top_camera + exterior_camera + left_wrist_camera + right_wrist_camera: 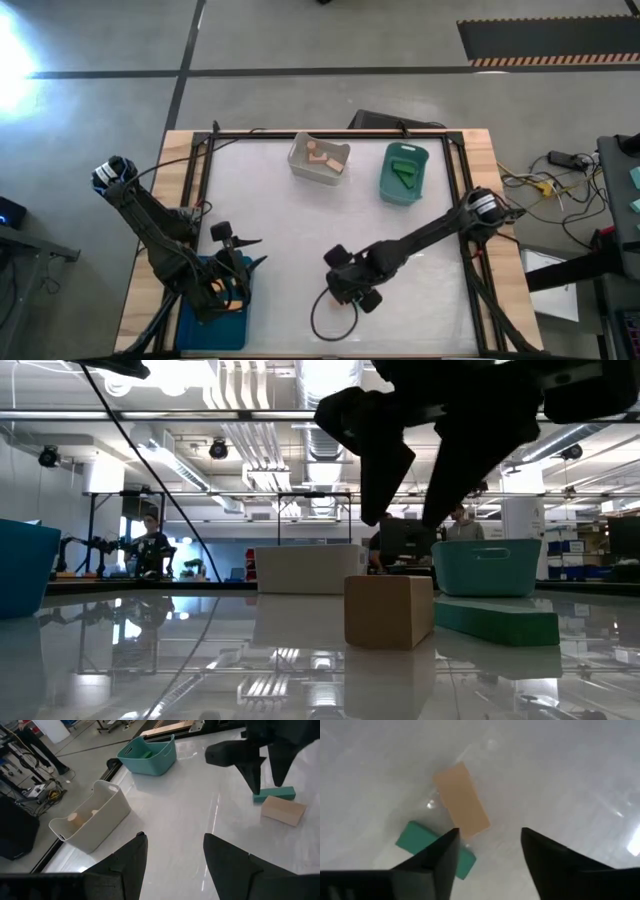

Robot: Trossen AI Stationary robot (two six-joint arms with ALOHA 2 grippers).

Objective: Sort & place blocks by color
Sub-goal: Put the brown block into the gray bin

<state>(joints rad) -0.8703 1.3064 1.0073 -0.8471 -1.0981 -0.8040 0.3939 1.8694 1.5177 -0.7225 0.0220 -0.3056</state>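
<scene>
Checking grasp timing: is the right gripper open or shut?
Open. The right gripper hangs over the tan block, fingers apart, holding nothing.

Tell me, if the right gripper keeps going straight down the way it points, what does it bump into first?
Probably the pale tan wooden bar. The open right gripper hangs just above it, with the flat green bar lying beside. How far above is hard to tell.

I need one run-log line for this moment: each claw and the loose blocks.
right claw: open, above tan block | green block: beside it, loose | left claw: open, over blue bin
</scene>
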